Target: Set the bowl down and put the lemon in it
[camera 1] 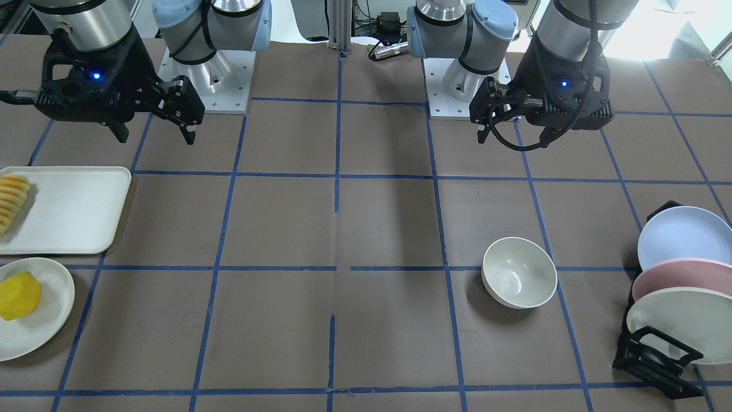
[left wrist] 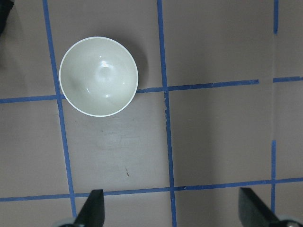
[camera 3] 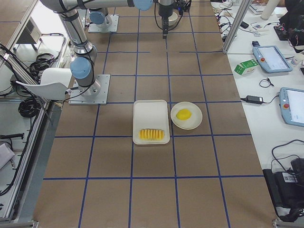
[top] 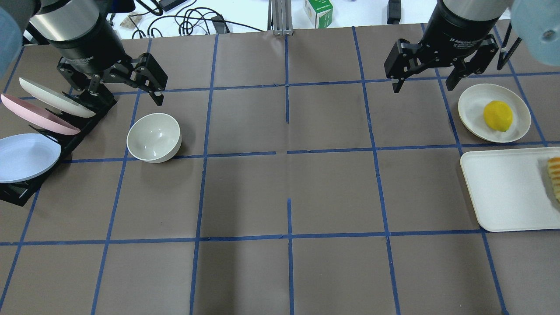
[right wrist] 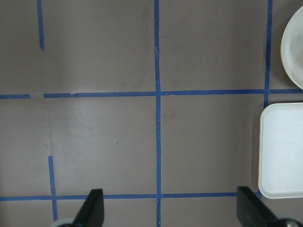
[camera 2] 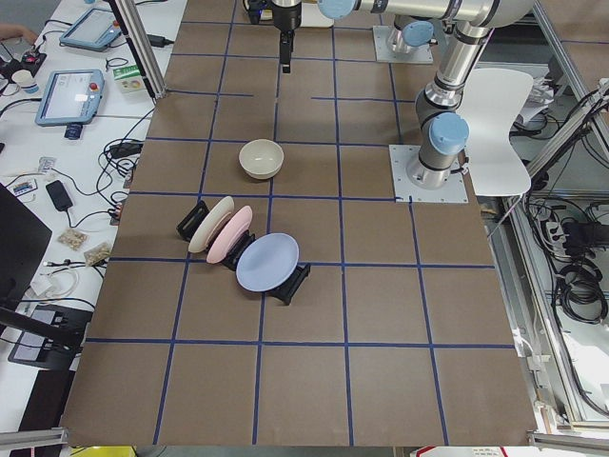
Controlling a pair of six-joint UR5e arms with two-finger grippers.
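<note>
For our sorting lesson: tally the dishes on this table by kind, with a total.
Round plates: 4 (off-white racked plate, pink racked plate, pale-blue racked plate, off-white plate under yellow lemon)
Deep off-white round bowl: 1
Rectangular white tray: 1
Total: 6

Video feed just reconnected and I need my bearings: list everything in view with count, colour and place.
bowl: one, off-white, upright and empty, on the robot's left side beside the rack
lemon: one, yellow, on the round plate
round plate: one, off-white, on the robot's right side next to the tray
tray: one, white, rectangular, at the right edge
bread: one piece, golden-yellow, at the tray's outer end
rack: one, black, at the left edge
racked plates: three, off-white, pink and light blue, leaning in the rack
table: one, brown, with a blue tape grid
left gripper: one, black, open, above the table near the bowl
right gripper: one, black, open, near the round plate
</note>
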